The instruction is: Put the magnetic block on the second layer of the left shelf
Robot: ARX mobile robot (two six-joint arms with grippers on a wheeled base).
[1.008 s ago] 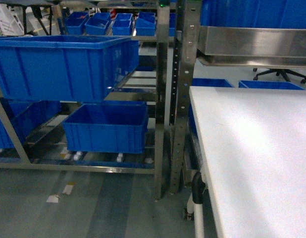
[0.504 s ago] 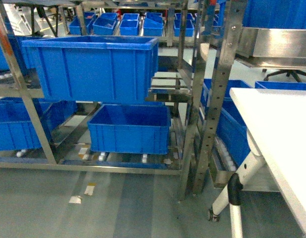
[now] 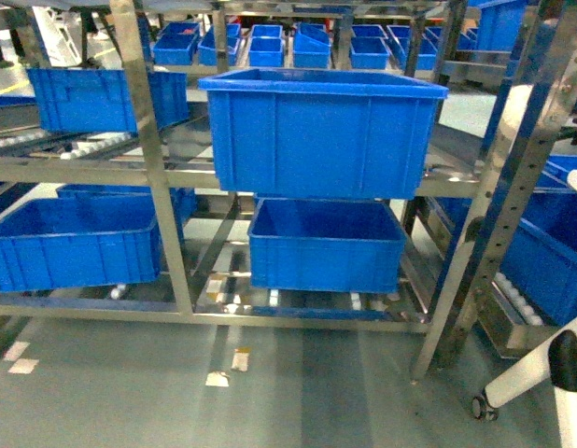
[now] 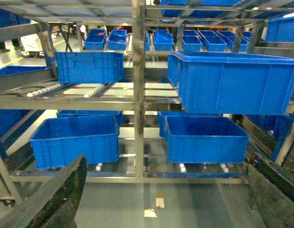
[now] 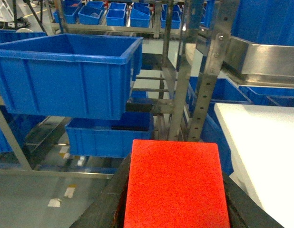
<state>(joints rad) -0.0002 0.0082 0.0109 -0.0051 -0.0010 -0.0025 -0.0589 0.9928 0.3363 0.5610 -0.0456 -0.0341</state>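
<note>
The magnetic block, a bright red cube, fills the lower middle of the right wrist view, and my right gripper is shut on it, one dark finger against each side. The left shelf second layer is a steel tier bearing a large deep blue crate, which is also in the right wrist view ahead and to the left of the block. My left gripper is open with nothing between its fingers and faces the same rack from a distance. Neither gripper shows in the head view.
Smaller blue crates sit on the bottom tier, with another crate in the left bay. Perforated steel uprights frame the rack. A white table lies to the right, its wheeled leg on the grey floor.
The head view has swung left. The white table has slid out at the right edge, and the rack with the large blue crate now sits in the middle.
</note>
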